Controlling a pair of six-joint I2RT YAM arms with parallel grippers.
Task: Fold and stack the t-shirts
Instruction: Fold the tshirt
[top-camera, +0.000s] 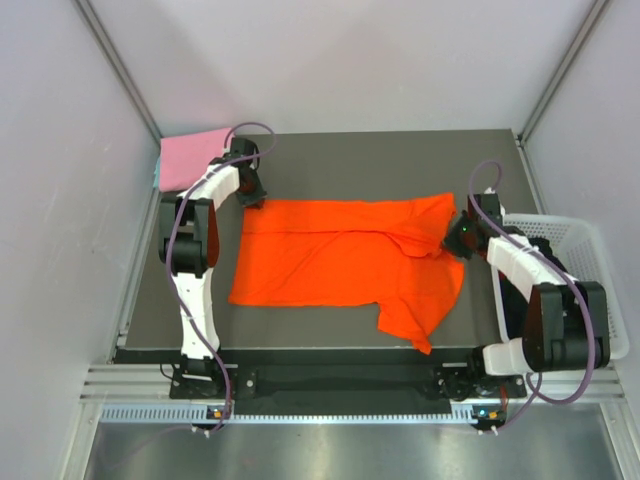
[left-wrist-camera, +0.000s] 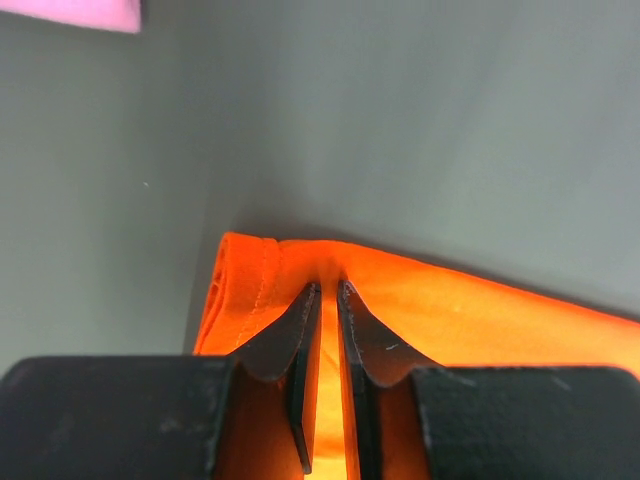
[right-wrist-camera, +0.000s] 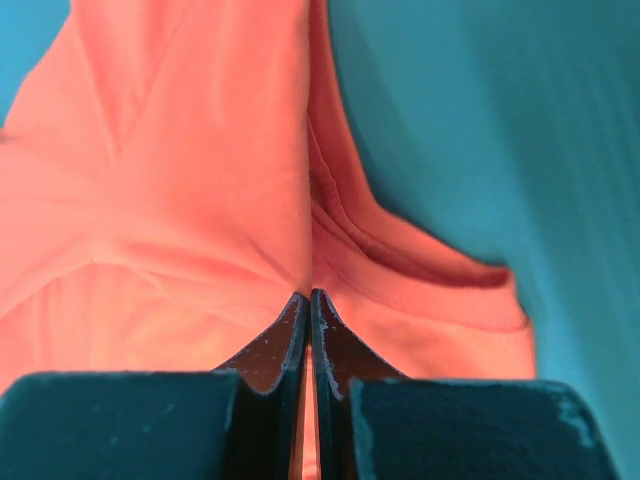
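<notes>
On the orange t-shirt (top-camera: 340, 265), left fingers (left-wrist-camera: 285, 345) and right fingers (right-wrist-camera: 272, 350) clamp tight

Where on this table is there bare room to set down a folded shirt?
Free: the far strip of table between the orange t-shirt and the back edge, right of the pink t-shirt. Crowded: the middle, where left gripper and right gripper pinch it.
</notes>
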